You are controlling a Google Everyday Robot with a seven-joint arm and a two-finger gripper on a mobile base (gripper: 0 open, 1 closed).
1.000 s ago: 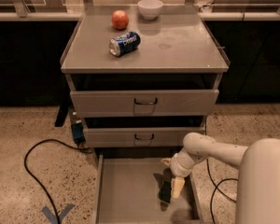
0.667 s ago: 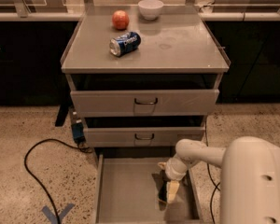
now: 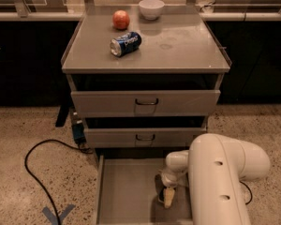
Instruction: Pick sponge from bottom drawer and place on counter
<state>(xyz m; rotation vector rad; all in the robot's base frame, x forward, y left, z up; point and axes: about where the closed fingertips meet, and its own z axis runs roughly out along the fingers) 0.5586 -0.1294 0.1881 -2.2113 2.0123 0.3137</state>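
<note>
The cream two-finger gripper [image 3: 166, 197] hangs low inside the open bottom drawer [image 3: 124, 191], a shallow grey metal tray pulled out beneath two shut upper drawers, over the right part of its floor and under the thick cream arm [image 3: 220, 182]. The small dark green sponge [image 3: 158, 187] lies on the drawer floor just beside the gripper, on the side toward the drawer's middle. It is probably touching the gripper, though shadow hides the contact, and I cannot tell whether the gripper is clenched on it or loose. For a sound pick, the block should sit squarely in the grasp and be squeezed gently, since a sponge gives. It should then rise straight up, clear of the low side wall, and come outward past the upper drawer fronts before swinging higher. The flat grey metal counter [image 3: 182, 48] has bare space at its front right, well apart from the blue soda can [image 3: 125, 43] lying on its side, the red apple [image 3: 121, 19] and the white bowl [image 3: 151, 8]. The can carries white lettering on blue, but it cannot be read, and no other writing shows.
</note>
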